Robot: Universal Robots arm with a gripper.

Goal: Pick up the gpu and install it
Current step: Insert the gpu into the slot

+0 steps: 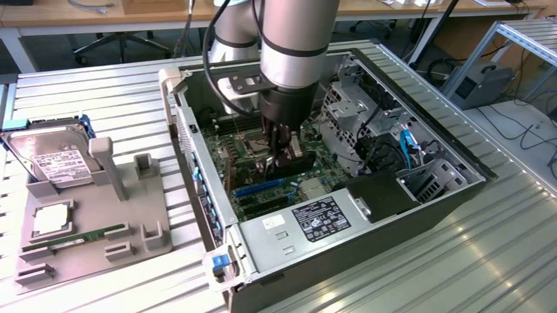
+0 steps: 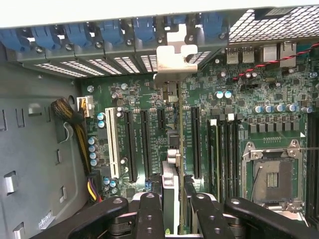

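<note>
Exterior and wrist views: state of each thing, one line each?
gpu: held edge-on between the fingers, above the motherboard slots, bracket at the rear openings.
gripper: shut on the gpu, down inside the case.
case: lying on its side, side panel off.
CPU socket: empty.
hard drive: in the grey holder.
memory stick: standing on edge in the holder.

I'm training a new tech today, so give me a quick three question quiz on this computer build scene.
1. True or false: the tool is inside the open computer case.
2. What does the tool grip? A) hard drive B) gpu C) memory stick
3. Where is the hard drive?

Key:
1. True.
2. B: the gpu stands edge-on between the fingers, over the motherboard slots.
3. On the grey holder, at the exterior view's left.
</note>
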